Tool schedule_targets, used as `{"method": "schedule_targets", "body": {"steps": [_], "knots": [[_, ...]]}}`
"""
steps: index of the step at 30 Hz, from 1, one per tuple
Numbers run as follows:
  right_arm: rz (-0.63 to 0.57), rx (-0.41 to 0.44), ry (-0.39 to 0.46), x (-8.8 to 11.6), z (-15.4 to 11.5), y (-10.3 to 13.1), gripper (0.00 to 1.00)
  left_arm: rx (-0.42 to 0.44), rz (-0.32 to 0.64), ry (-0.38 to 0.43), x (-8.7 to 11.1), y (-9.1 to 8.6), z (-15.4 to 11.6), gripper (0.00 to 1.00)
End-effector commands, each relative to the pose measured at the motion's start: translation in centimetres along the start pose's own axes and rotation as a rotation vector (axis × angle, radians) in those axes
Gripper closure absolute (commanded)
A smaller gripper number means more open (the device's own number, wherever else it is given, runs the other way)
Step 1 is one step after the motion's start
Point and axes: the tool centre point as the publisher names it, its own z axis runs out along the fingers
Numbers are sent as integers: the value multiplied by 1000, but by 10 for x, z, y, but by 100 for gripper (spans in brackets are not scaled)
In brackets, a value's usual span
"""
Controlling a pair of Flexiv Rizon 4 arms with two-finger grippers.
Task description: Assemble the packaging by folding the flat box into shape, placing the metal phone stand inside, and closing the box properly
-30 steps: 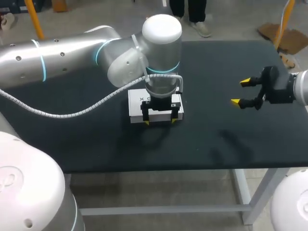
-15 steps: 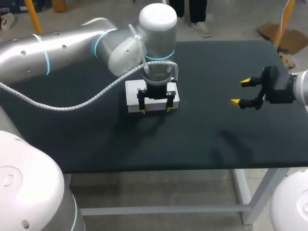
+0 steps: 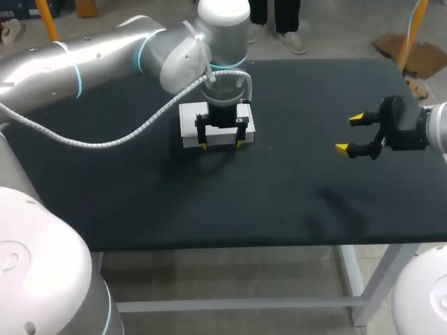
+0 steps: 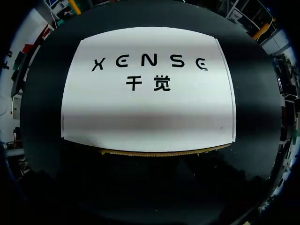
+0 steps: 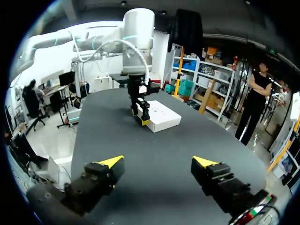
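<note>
A white box with dark print on its lid lies closed near the middle of the black table. My left gripper points straight down at the box's near edge, fingers open, yellow tips low against that side. In the left wrist view the box fills the picture and the gripper's own fingers do not show. My right gripper hovers open and empty over the table's right part, far from the box. From the right wrist view, the box and left gripper lie well ahead of the right gripper. No phone stand is visible.
The left arm's grey cable hangs in a loop over the table's left part. Bare black tabletop lies between the box and the right gripper and along the near edge.
My left arm has drawn back toward the far side of the table, and the white box has slid the same way with its fingertips. The right gripper has stayed still.
</note>
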Motion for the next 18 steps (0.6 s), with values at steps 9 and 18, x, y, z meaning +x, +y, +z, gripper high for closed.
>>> {"method": "schedule_targets", "body": {"steps": [9,18], "knots": [[-1,-7,3,-1,-1,-1,0,-26,1,8,-2,-52,3,0],[-1,-7,3,-1,-1,-1,0,-37,5,35,-7,-86,14,0]]}}
